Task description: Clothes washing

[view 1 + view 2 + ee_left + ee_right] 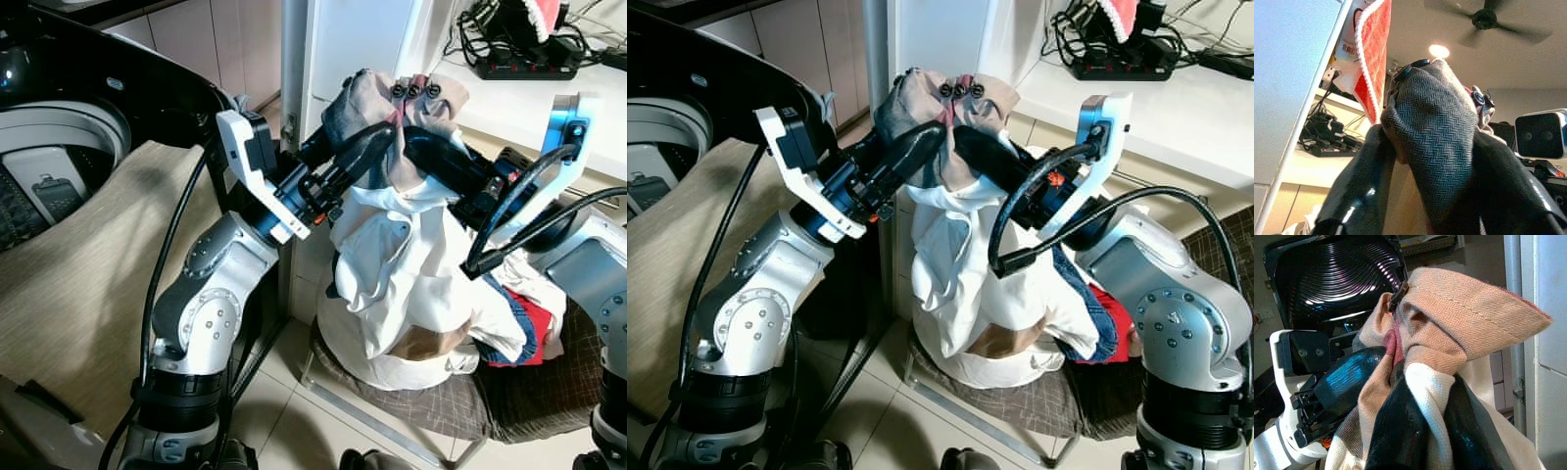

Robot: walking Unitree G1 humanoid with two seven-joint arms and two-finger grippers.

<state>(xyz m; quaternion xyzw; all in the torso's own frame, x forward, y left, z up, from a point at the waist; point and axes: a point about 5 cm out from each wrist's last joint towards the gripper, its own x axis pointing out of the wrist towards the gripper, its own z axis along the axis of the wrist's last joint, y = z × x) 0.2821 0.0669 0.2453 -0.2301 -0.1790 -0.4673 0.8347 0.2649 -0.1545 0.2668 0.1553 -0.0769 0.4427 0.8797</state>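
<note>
Both arms meet at the top of a heap of laundry: the left gripper (939, 147) reaches in from the left and the right gripper (965, 147) from the right, each with its black fingers closed on the brown herringbone garment (955, 103), whose three dark buttons show at the crest. Below hangs the white part of the same garment, draped over the pile, with a blue and red cloth (1097, 328) beside it on a checked seat (1019, 401) standing on the tiled floor (892, 411). To the left lies the open washing machine (666, 137), and behind, a white bench (1156, 108) carries a power strip (1117, 67) and cables.
</note>
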